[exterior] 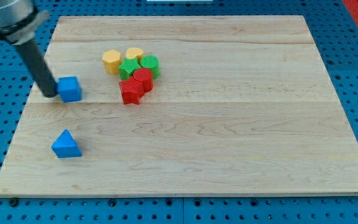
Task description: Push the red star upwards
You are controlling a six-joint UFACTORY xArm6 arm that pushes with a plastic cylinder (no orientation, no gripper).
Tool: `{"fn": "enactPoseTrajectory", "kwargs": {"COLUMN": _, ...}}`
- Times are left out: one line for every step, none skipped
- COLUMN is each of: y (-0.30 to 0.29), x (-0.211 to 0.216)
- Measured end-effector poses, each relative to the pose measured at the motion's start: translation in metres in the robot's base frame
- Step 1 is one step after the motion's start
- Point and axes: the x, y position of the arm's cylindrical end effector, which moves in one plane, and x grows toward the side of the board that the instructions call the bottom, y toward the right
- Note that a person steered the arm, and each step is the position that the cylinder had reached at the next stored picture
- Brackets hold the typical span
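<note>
The red star [130, 91] lies on the wooden board at the lower left of a tight cluster of blocks in the view's upper middle. It touches a red cylinder [143, 79] to its upper right. My tip [49, 95] rests on the board at the view's left, touching the left side of a blue cube [70, 89]. The tip is well to the left of the red star, with the blue cube between them.
The cluster also holds a green star [128, 68], a green cylinder [150, 65], a yellow hexagon [111, 61] and a yellow heart [134, 55]. A blue triangle [65, 144] lies at the lower left. The board's left edge [23, 112] is near the tip.
</note>
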Motion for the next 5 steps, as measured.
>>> {"fn": "enactPoseTrajectory", "kwargs": {"y": 0.05, "x": 0.0}}
{"fn": "enactPoseTrajectory", "kwargs": {"y": 0.073, "x": -0.002}}
{"fn": "enactPoseTrajectory", "kwargs": {"y": 0.082, "x": -0.012}}
{"fn": "enactPoseTrajectory", "kwargs": {"y": 0.065, "x": -0.021}}
{"fn": "enactPoseTrajectory", "kwargs": {"y": 0.014, "x": 0.019}}
